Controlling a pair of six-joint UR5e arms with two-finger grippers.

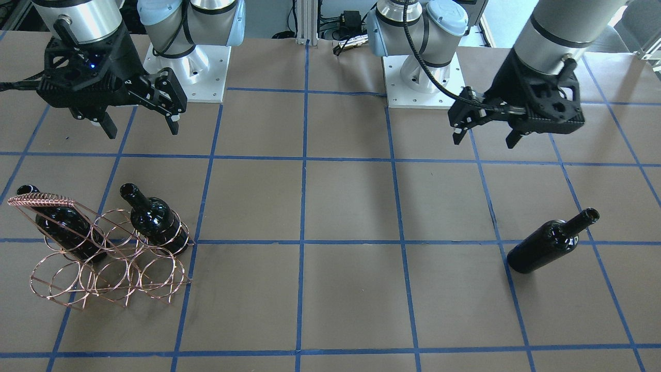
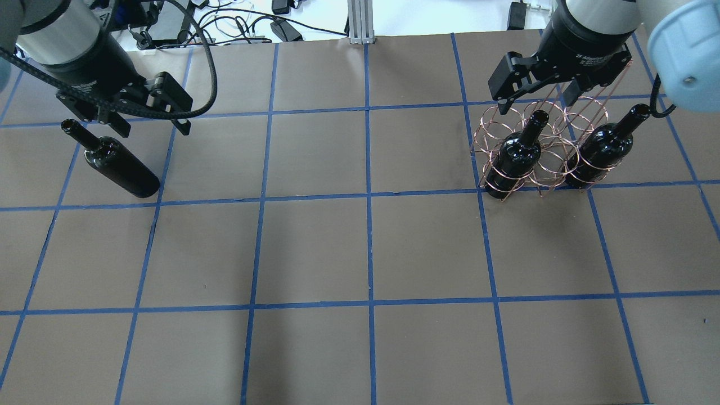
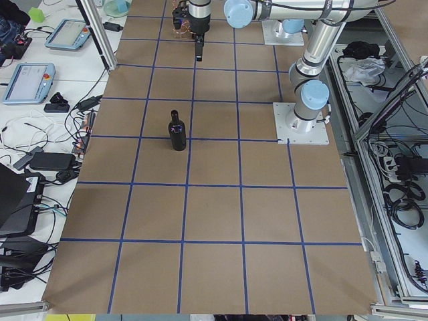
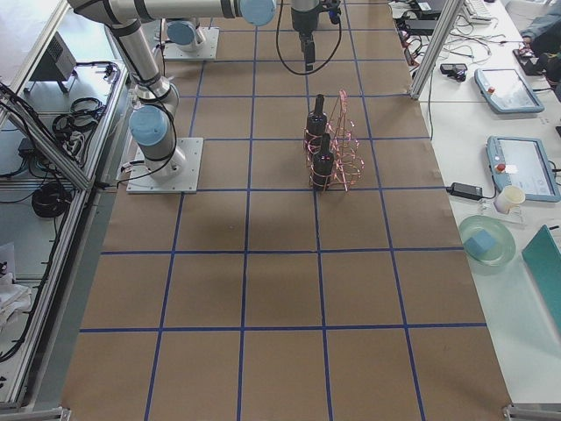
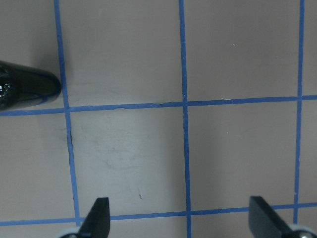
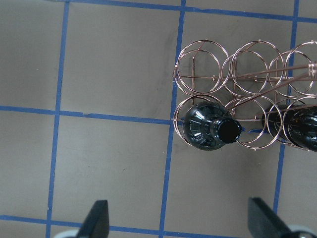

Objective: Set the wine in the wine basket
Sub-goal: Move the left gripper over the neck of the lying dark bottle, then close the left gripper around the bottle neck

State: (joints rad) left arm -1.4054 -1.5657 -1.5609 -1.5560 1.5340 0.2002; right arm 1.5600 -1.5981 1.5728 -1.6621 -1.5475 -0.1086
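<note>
The wine (image 1: 550,243) is a glossy black bottle standing alone on the brown table, also seen in the overhead view (image 2: 119,167) and the exterior left view (image 3: 176,132). My left gripper (image 1: 484,139) hangs open and empty above the table beside it; in the left wrist view (image 5: 181,218) only the bottle's dark edge (image 5: 25,89) shows at far left. The copper wire wine basket (image 1: 111,274) holds two identical bottles (image 1: 155,219) (image 1: 62,225). My right gripper (image 2: 534,100) is open and empty, high over the basket (image 6: 203,69).
Blue tape lines grid the brown table (image 2: 365,253). The basket's row of rings (image 6: 252,64) beside the two bottles holds nothing. The arm bases (image 1: 186,67) (image 1: 423,72) stand at the robot's side. Cables, tablets and cups lie on side benches.
</note>
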